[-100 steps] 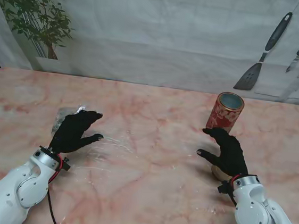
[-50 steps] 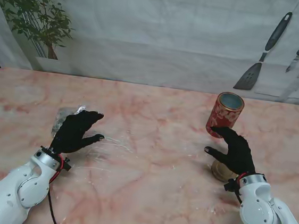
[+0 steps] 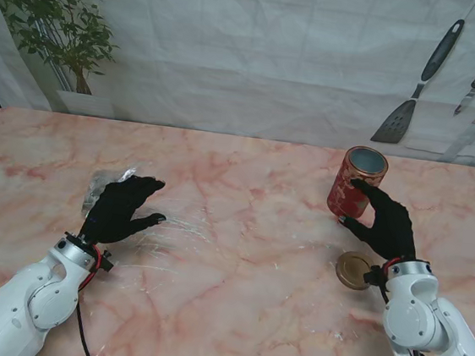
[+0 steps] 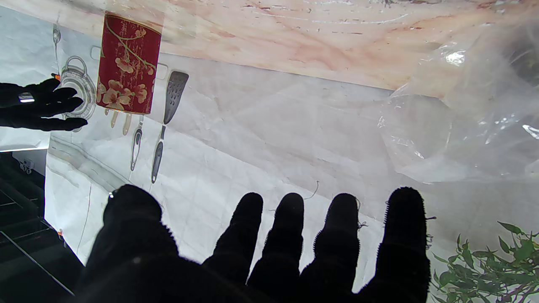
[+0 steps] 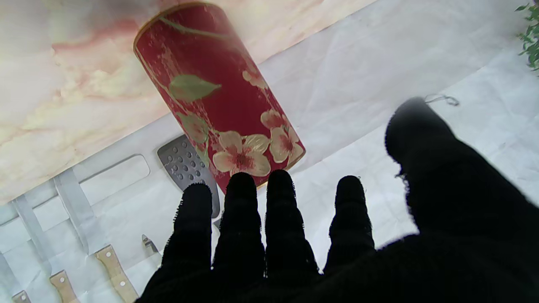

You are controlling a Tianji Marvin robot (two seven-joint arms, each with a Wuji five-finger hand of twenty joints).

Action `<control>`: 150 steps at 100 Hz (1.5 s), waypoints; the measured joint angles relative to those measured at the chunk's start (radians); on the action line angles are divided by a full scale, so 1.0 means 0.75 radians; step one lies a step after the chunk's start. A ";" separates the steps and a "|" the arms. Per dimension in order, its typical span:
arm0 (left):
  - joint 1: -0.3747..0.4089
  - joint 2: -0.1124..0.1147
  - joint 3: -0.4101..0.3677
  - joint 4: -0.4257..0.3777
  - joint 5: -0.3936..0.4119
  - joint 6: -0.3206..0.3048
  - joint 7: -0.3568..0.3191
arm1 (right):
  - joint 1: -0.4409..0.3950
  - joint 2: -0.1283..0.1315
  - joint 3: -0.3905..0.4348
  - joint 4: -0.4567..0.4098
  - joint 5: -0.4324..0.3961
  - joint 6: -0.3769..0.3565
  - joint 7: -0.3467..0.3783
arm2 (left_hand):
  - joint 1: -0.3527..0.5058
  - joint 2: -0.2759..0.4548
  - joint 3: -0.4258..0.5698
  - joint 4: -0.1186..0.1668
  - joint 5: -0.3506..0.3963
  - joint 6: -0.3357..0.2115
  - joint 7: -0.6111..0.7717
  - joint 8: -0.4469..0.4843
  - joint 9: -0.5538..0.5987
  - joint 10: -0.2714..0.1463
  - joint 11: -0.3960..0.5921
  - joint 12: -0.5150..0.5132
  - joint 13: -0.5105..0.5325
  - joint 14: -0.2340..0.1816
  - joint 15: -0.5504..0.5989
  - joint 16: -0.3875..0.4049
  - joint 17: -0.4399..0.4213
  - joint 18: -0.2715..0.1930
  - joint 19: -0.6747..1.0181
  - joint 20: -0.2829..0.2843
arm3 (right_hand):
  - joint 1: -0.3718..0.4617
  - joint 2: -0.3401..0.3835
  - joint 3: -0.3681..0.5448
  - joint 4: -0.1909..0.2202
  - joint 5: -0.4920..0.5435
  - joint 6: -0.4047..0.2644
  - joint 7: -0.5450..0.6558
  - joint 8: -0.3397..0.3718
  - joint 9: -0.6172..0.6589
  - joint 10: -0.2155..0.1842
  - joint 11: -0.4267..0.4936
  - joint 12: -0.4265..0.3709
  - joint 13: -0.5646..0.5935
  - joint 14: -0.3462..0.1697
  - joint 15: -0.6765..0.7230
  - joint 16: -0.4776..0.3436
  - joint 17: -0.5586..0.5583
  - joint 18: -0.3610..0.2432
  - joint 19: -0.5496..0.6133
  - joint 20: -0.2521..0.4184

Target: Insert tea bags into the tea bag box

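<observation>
The tea box is a red round tin (image 3: pixel 357 184) with flowers, standing upright and open at the right of the table; it also shows in the wrist views (image 5: pixel 219 101) (image 4: pixel 128 63). Its gold lid (image 3: pixel 353 270) lies flat nearer to me. My right hand (image 3: pixel 385 226) is open, fingers spread beside the tin's near right side, fingertips (image 5: pixel 242 189) close to its wall. My left hand (image 3: pixel 120 208) is open over a clear plastic bag (image 3: pixel 105 185) (image 4: pixel 463 113) with dark tea bags inside, at the left.
A potted plant (image 3: pixel 54 23) is printed on the backdrop at the back left. A backdrop sheet (image 3: pixel 276 54) printed with spatulas and knives hangs behind the table. The marble table top (image 3: pixel 249 230) stretches between my hands.
My right hand has moved away from me and to the right, off the gold lid and up beside the tin. The left hand has stayed put.
</observation>
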 measured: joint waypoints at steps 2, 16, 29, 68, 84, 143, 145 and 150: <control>0.000 0.000 0.000 0.000 0.000 0.000 0.000 | 0.006 -0.001 -0.003 0.004 0.000 0.004 -0.008 | 0.000 0.000 0.000 0.000 0.000 0.000 0.000 0.000 0.000 0.000 0.000 0.000 0.000 0.000 0.000 0.000 0.000 0.000 0.000 0.000 | 0.000 -0.013 0.020 0.000 0.000 -0.003 0.000 0.000 0.001 0.001 0.005 0.002 0.012 0.003 0.013 0.010 0.004 0.014 0.022 0.000; -0.001 0.000 0.000 0.001 0.000 0.000 0.000 | 0.045 -0.006 -0.022 0.026 -0.006 0.035 -0.050 | 0.000 0.000 0.000 0.000 0.000 0.000 0.000 0.000 0.000 0.000 0.000 0.000 0.000 0.000 0.000 0.000 0.000 0.000 0.000 0.000 | 0.000 -0.046 0.070 0.000 -0.016 -0.020 -0.016 0.001 0.017 0.013 0.078 0.037 0.057 0.016 0.067 0.040 0.026 0.031 0.060 0.000; -0.002 0.000 0.000 0.002 0.000 0.000 -0.002 | 0.083 -0.010 -0.042 0.046 -0.011 0.061 -0.066 | 0.000 0.000 0.000 0.000 0.000 0.000 0.000 0.000 0.000 0.000 0.000 0.000 0.000 0.000 0.000 0.000 0.000 0.000 0.000 0.000 | 0.000 -0.065 0.115 0.000 -0.016 -0.021 -0.018 0.001 0.020 0.015 0.122 0.049 0.099 0.017 0.124 0.064 0.044 0.048 0.099 -0.001; -0.006 0.000 0.002 0.006 -0.002 0.000 -0.008 | 0.189 -0.019 -0.112 0.084 -0.009 0.230 -0.090 | 0.000 0.000 0.000 0.000 0.000 0.000 0.000 0.000 0.000 0.000 0.000 0.000 0.001 0.000 0.000 0.000 0.000 0.000 0.000 0.000 | 0.022 -0.123 0.242 0.000 -0.031 -0.031 -0.031 0.002 0.084 0.016 0.433 0.200 0.229 0.049 0.403 0.193 0.101 0.124 0.309 -0.022; -0.008 0.000 0.003 0.010 -0.002 -0.001 -0.008 | 0.241 -0.023 -0.133 0.109 -0.009 0.292 -0.070 | 0.000 0.000 0.000 0.000 0.000 0.000 0.000 0.000 0.000 0.000 0.000 0.000 0.001 0.000 0.000 0.000 0.000 0.000 0.000 0.000 | 0.084 -0.139 0.284 0.000 -0.031 -0.033 -0.032 0.002 0.103 0.013 0.556 0.266 0.262 0.050 0.539 0.243 0.125 0.131 0.400 -0.039; -0.009 0.001 0.001 0.013 -0.003 -0.001 -0.007 | 0.407 -0.011 -0.204 0.204 -0.036 0.539 0.049 | 0.000 0.000 0.000 0.000 0.000 0.000 0.000 0.000 0.000 0.000 0.000 0.000 0.001 0.000 0.000 0.000 0.000 0.000 0.000 0.000 | 0.187 -0.139 0.350 -0.001 0.082 0.064 0.249 -0.012 0.197 -0.001 0.752 0.382 0.347 0.050 0.783 0.316 0.177 0.164 0.593 -0.107; -0.009 0.001 0.001 0.013 -0.003 -0.001 -0.006 | 0.411 -0.011 -0.205 0.207 -0.037 0.542 0.051 | 0.000 0.000 0.000 0.000 0.000 0.000 0.000 0.000 0.000 0.000 0.000 0.000 0.001 0.000 0.000 0.000 0.000 0.000 0.000 0.000 | 0.181 -0.139 0.358 -0.001 0.136 0.076 0.296 -0.006 0.200 0.000 0.757 0.383 0.351 0.050 0.788 0.317 0.181 0.164 0.593 -0.107; -0.009 0.001 0.001 0.013 -0.003 -0.001 -0.006 | 0.418 -0.011 -0.210 0.212 -0.038 0.549 0.055 | 0.000 0.000 0.000 0.000 0.000 0.000 0.000 0.000 0.000 0.000 0.000 0.000 0.001 0.000 0.000 0.000 0.000 0.000 0.000 0.000 | 0.203 -0.139 0.359 -0.001 0.186 0.093 0.301 -0.017 0.220 0.009 0.771 0.389 0.362 0.052 0.799 0.317 0.192 0.166 0.596 -0.108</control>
